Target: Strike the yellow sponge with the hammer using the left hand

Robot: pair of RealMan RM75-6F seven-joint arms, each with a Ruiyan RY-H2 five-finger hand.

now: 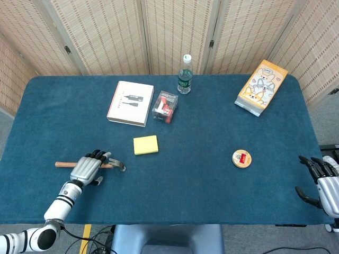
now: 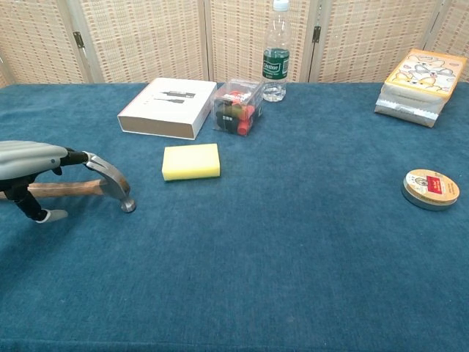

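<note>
Left hand (image 1: 87, 170) arched over hammer (image 2: 102, 183) handle, fingers (image 2: 67, 155) apart, not clamped; yellow sponge (image 1: 145, 144) lay just right on surface (image 1: 201, 132); clear box (image 1: 164, 107) held red and dark bits; right hand (image 1: 324, 182) at edge, fingers spread

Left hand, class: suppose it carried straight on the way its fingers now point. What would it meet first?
The left hand sits over the hammer handle, fingers pointing up-table and slightly right. Beyond the handle, the yellow sponge lies right of that line, so the white box looks likeliest, though depth is unclear.
</note>
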